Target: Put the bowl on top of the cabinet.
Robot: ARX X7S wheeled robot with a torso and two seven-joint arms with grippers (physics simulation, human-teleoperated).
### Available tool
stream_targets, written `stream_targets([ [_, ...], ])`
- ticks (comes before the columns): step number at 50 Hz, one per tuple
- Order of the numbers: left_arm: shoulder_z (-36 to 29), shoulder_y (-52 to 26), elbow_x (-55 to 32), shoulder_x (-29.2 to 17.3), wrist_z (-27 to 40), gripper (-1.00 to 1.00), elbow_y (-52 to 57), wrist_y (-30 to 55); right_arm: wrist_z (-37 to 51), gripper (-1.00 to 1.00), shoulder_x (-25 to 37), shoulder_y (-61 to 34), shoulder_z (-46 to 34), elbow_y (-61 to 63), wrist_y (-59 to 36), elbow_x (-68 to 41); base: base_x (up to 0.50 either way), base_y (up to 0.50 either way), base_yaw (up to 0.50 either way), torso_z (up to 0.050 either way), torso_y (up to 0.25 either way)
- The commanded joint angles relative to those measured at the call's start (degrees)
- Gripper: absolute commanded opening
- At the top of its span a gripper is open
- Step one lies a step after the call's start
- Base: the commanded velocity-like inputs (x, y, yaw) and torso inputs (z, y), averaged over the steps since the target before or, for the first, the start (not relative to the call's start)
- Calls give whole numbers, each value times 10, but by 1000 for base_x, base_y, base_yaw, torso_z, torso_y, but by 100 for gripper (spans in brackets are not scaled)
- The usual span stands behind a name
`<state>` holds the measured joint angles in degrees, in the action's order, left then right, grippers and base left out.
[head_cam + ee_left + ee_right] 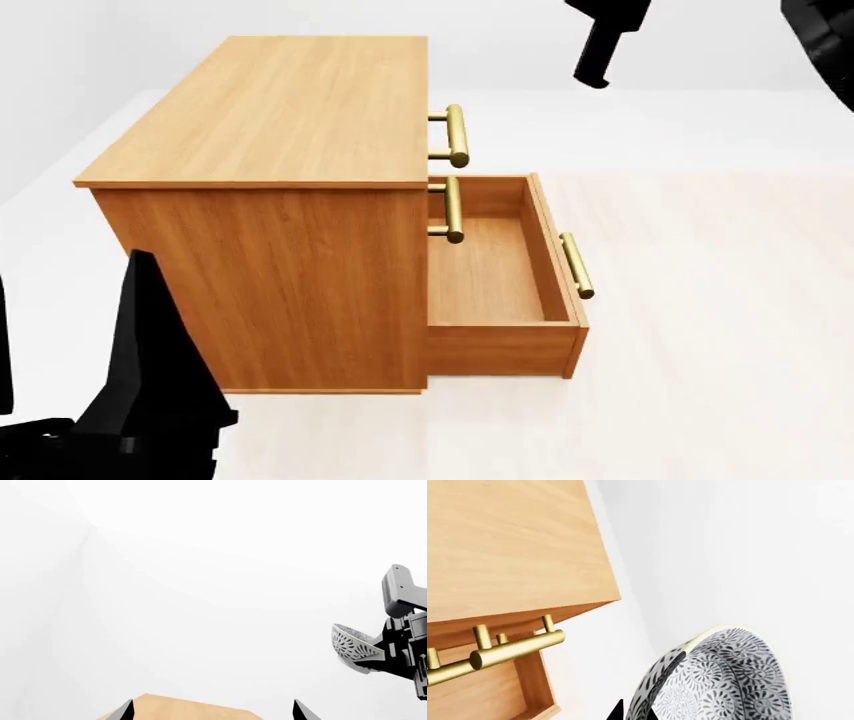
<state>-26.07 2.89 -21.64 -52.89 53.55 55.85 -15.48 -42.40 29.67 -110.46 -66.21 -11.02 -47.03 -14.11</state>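
The bowl, white with dense blue-grey patterning, is held tilted on its edge in the air. My right gripper is shut on its rim, one dark fingertip on each side of the wall. In the left wrist view the bowl hangs from the right gripper against the white background. The cabinet, orange-brown with gold bar handles, stands at the left in the head view, and its flat top is bare. A corner of the cabinet lies below my left gripper, which is open and holds nothing. The head view does not show the bowl.
The lower drawer is pulled out toward the right and holds nothing. Gold handles stick out from the cabinet front, and one handle is close to the bowl. My left arm rises at the lower left. The floor is white.
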Motion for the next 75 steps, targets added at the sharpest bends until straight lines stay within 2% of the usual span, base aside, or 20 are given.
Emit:
stream_targets([
  [1,0,0,-1,-3,1,100,-1,-4,-9,-100,-49,-8,-10,-30,60,18,0,0,0,0,0],
  [28,-11,-9,-2,-2,1,100,5,2,-28,-100,-118,4,-23,-27,104,10,0,0,0,0,1],
  [44,-11,-7,-4,-9,7,100,10,-2,-23,-100,-193,30,-24,-100,169,7,0,0,0,0,0],
  [75,-19,-7,2,-9,6,100,0,-14,-15,-100,-265,69,-34,-225,266,11,0,0,0,0,1],
])
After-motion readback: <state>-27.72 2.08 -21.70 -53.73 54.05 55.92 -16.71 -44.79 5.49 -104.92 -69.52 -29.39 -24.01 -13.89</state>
